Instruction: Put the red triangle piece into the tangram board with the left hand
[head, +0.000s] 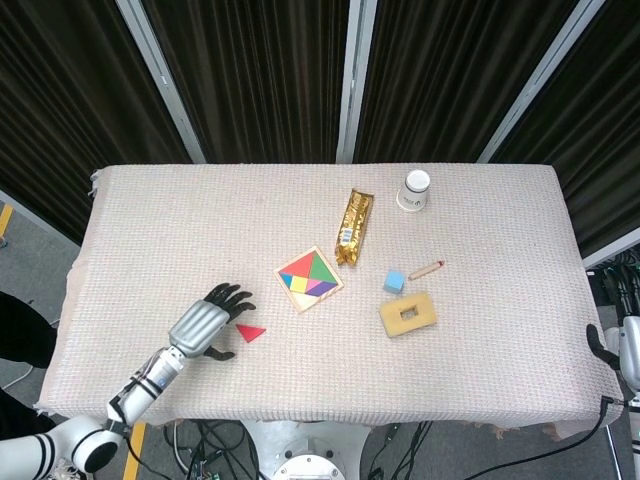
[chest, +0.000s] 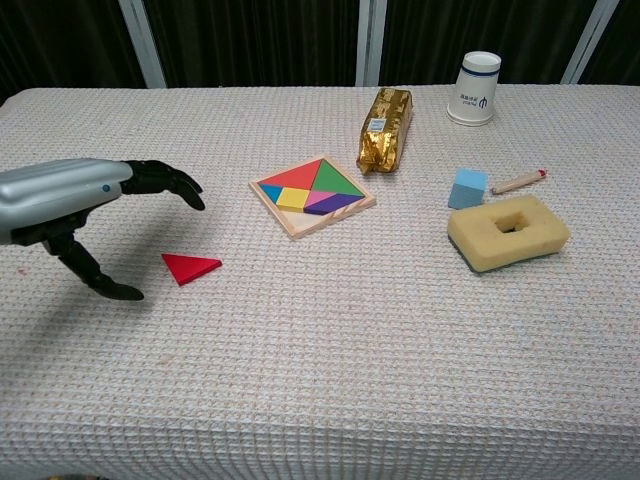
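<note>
Left hand (chest: 75, 205) spread wide, holding nothing, just beside the red triangle (chest: 191, 267).
The triangle lies flat on the cloth, down-left of the board (chest: 313, 195), apart from it. Only a sliver of the right hand (head: 603, 346) shows; its state is unclear.

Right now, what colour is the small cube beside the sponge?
Light blue cube, clearest in the chest view, just behind the yellow sponge.

Black curtains (head: 260, 70) with grey posts (head: 348, 80) behind cloth-covered table (head: 500, 350); grey floor (head: 30, 250).
</note>
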